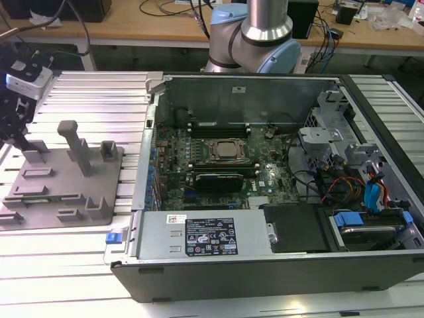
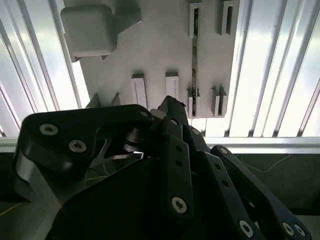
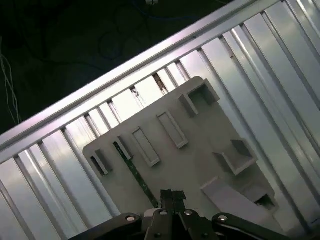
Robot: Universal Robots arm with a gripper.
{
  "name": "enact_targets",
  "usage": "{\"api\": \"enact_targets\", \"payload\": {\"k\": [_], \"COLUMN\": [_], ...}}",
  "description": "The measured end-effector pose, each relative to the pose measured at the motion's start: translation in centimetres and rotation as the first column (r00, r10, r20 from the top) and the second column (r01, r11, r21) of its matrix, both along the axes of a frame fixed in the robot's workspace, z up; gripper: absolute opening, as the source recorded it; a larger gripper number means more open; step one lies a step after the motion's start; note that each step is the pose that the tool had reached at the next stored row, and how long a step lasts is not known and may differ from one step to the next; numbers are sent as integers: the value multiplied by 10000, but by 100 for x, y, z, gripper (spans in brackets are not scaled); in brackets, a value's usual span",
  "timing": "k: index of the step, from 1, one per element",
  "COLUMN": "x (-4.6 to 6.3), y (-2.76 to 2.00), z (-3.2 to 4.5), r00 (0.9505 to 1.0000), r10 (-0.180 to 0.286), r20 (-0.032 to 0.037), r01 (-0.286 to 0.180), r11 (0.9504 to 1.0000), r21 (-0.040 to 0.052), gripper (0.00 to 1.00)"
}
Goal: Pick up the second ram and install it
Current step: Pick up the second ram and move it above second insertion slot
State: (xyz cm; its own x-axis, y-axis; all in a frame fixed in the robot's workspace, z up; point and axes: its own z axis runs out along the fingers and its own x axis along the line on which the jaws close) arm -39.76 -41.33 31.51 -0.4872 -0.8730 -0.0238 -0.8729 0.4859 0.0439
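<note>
My black two-finger claw [image 1: 20, 136] hangs over the flat grey plastic fixture plate [image 1: 66, 177] at the exterior view's left. The plate sits on the ribbed silver aluminium table [image 1: 99, 99]. In the first wrist view the claw [image 3: 172, 196] is clenched, its fingertips pressed together with nothing between them. It is poised well above the second ram [image 3: 134, 170], a long, thin green circuit-board stick; the tips do not touch it. The second ram lies on the plate [image 3: 200, 145], not lifted. In the second wrist view it [image 2: 194, 60] runs straight between small raised grey holder blocks [image 2: 196, 22], with my claw [image 2: 171, 106] above it. A tall grey post [image 1: 73, 142] stands on the plate nearby, seen as a squared block [image 2: 90, 30] in the second wrist view. Well apart, toward the exterior view's right, the open dark grey metal computer case [image 1: 265, 268] lies on its side. It exposes the green motherboard [image 1: 268, 182], whose square metal CPU socket [image 1: 225, 151] sits between long black memory slots [image 1: 215, 167]. Behind the case rises my arm's silver-and-blue base [image 1: 255, 36].
</note>
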Motion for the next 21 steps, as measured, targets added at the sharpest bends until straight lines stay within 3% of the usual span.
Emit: {"api": "enact_targets", "payload": {"k": [2,3,5,6,7,8,10,11,14,17,19,21], "x": [0,0,0,0,0,0,0,0,0,0,0,0], "y": [0,0,0,0,0,0,0,0,0,0,0,1], "z": [-5,-7,-10,-11,-12,-14,-15,-16,-23,-45,-61,-74], "r00": [9947,9870,9720,9673,9599,9494,9375,9260,8673,8140,7706,7691], "r10": [1023,1607,2348,2535,2802,3141,3480,3775,4979,5808,6373,6392], "r20": [0,0,0,1,0,1,0,0,0,0,-2,14], "r01": [-1023,-1607,-2348,-2535,-2802,-3141,-3480,-3775,-4979,-5808,-6373,-6392], "r11": [9947,9870,9720,9673,9599,9494,9375,9260,8673,8140,7706,7691], "r21": [0,0,0,0,0,0,0,0,0,0,0,7], "gripper": [8,8,8,8,8,8,8,8,8,8,8,8]}}
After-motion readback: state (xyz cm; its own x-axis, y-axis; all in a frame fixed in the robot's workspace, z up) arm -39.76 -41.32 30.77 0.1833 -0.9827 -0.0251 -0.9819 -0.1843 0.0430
